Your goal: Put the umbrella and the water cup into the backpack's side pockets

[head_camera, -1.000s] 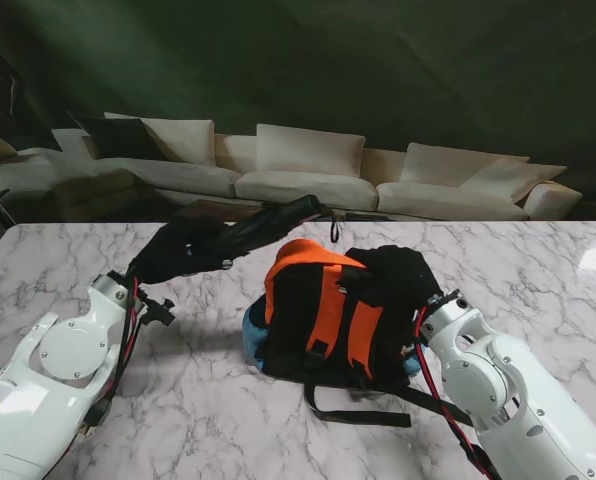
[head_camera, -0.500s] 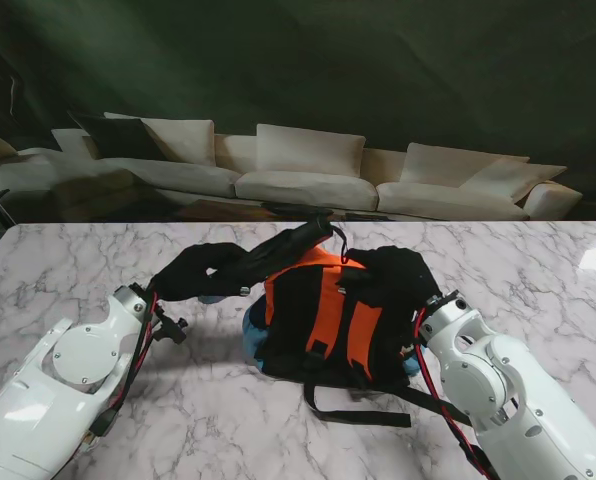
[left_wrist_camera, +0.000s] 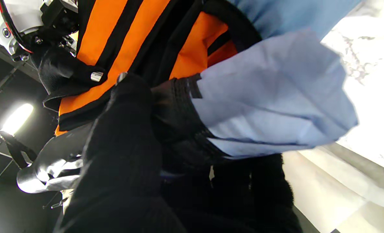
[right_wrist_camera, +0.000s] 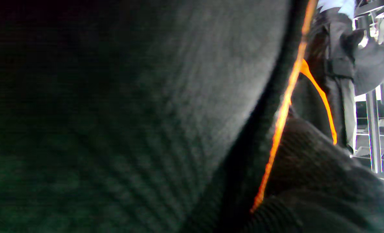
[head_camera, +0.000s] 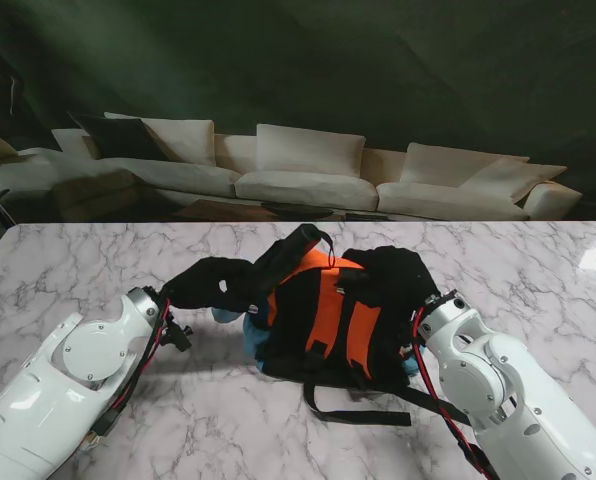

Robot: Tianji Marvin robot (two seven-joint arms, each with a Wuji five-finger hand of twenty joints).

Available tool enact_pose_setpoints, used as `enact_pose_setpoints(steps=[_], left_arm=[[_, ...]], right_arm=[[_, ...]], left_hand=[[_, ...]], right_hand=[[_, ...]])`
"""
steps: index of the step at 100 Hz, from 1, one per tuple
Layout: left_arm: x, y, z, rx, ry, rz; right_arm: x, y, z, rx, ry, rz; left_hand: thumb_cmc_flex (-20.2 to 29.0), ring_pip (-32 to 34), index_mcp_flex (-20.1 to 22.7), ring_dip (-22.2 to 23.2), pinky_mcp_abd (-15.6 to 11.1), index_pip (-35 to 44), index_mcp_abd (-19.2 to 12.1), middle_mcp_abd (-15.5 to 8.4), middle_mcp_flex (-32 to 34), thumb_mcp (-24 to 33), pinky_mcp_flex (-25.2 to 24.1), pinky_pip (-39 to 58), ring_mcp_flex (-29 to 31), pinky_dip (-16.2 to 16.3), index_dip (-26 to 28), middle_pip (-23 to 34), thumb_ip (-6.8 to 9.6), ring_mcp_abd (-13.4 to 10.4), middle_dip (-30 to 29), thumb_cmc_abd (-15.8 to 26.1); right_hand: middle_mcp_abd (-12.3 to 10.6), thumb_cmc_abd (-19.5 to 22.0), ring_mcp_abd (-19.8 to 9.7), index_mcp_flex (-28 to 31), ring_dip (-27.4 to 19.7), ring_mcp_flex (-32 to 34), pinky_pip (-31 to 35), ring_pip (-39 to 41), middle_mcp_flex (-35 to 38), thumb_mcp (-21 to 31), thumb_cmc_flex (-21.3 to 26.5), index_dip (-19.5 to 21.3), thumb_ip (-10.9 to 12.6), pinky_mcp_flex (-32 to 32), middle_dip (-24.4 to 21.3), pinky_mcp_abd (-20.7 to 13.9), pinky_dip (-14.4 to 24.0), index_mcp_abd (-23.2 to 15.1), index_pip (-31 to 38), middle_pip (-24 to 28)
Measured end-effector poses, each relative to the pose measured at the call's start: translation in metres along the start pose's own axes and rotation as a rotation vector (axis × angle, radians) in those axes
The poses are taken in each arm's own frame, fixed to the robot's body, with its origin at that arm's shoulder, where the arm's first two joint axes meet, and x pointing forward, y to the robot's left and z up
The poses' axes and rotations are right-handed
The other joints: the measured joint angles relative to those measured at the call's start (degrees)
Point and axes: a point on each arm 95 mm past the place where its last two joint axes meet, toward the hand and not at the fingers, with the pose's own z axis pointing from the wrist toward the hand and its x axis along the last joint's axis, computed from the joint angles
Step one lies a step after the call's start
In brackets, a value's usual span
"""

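The orange, black and light-blue backpack (head_camera: 323,320) lies mid-table. My left hand (head_camera: 213,282), in a black glove, is shut on the black folded umbrella (head_camera: 290,252). The umbrella slants up and away over the backpack's left edge, its strap end farthest from me. In the left wrist view my fingers (left_wrist_camera: 124,145) press against the black mesh rim (left_wrist_camera: 179,126) of the light-blue side pocket (left_wrist_camera: 276,97), with the umbrella (left_wrist_camera: 49,161) beside them. My right hand (head_camera: 398,275) grips the backpack's right top. The right wrist view shows mostly dark fabric and an orange seam (right_wrist_camera: 286,106). I see no water cup.
Black straps (head_camera: 353,410) trail from the backpack toward me on the marble table (head_camera: 538,260). A pale sofa (head_camera: 298,175) stands beyond the table's far edge.
My left hand has moved right and lower, bringing the umbrella from beside the backpack down against its left side. The right hand and backpack have stayed put.
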Motion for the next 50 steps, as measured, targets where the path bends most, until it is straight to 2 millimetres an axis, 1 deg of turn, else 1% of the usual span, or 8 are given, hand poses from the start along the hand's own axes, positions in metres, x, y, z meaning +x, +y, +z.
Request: enact_pose_setpoints(steps=[6,14,24,33,44,50], left_arm=[[0.0000,-0.0003,0.0000,-0.005,0.000,0.003],[0.0002,-0.0008,-0.0002,0.004,0.003,0.005],[0.0003,-0.0029,-0.0018,0.110,0.006,-0.009],[0.0010,-0.0011,-0.0026,0.181,0.014,-0.077],[0.0018,0.0020,-0.0009,0.211,0.020,-0.092],[0.0010,0.0033,-0.0008,0.226,0.022,-0.106]], right_arm=[[0.0000,0.0000,0.0000,0.000,0.000,0.000],[0.0001,0.0000,0.0000,-0.001,0.001,0.000],[0.0000,0.0004,0.0002,-0.002,0.002,0.000],[0.0000,0.0005,0.0003,-0.003,0.002,0.001],[0.0002,0.0006,0.0004,-0.003,0.003,0.001],[0.0003,0.0007,0.0005,-0.003,0.003,0.001]], left_hand=[[0.00,0.62,0.60,0.90,0.00,0.00,0.00,-0.01,0.57,-0.04,0.21,1.36,0.00,0.65,-0.34,0.00,0.00,0.00,0.00,0.00],[0.00,0.98,1.46,1.73,0.00,0.01,0.00,-0.01,1.48,-0.91,2.24,2.30,1.42,1.33,-0.37,0.02,0.00,0.00,0.00,0.00],[-0.01,4.28,2.70,3.94,0.56,0.01,0.00,-0.01,2.31,-2.04,3.49,4.22,2.48,1.85,-0.55,1.51,0.00,0.59,-0.12,-0.01],[-0.04,5.78,2.85,4.25,0.62,0.01,0.00,-0.01,2.87,-2.41,3.50,4.30,2.49,1.97,-1.26,1.56,-0.01,0.61,-1.78,-0.01],[-0.07,5.79,3.30,4.27,0.80,0.01,0.00,-0.06,3.31,-2.41,-0.23,4.30,2.34,1.97,-2.55,1.48,-0.01,0.56,-3.90,-0.03],[-0.09,5.78,3.36,4.16,0.84,0.01,0.00,-0.12,3.56,-2.41,-4.93,1.37,0.61,1.99,-3.24,0.75,-0.01,0.06,-4.65,-0.04]], right_hand=[[0.00,0.00,0.00,0.00,0.00,0.00,0.00,0.00,0.00,0.00,0.00,0.00,0.00,0.00,0.00,0.00,0.00,0.00,0.00,-0.03],[0.00,0.00,0.00,0.00,0.00,0.00,0.00,0.00,0.00,0.00,0.01,0.00,0.00,0.00,0.00,0.00,0.00,0.00,0.00,-0.04],[0.00,0.00,0.00,0.00,0.00,0.00,0.00,0.00,0.00,0.00,0.01,-0.01,0.00,0.00,0.00,0.00,0.00,0.00,0.00,-0.05],[0.00,0.00,0.00,0.00,0.00,0.00,0.00,0.00,0.00,0.00,0.01,-0.01,0.00,0.00,0.00,0.00,0.00,0.00,0.00,-0.05],[0.00,0.00,0.00,0.00,0.00,0.00,0.00,0.00,0.00,0.00,0.01,0.00,0.00,0.00,0.00,0.00,0.00,0.00,0.00,-0.05],[0.00,0.00,0.00,0.00,0.00,0.00,0.00,0.00,0.00,0.00,0.01,-0.01,0.00,0.00,0.00,0.00,0.00,0.00,0.00,-0.05]])
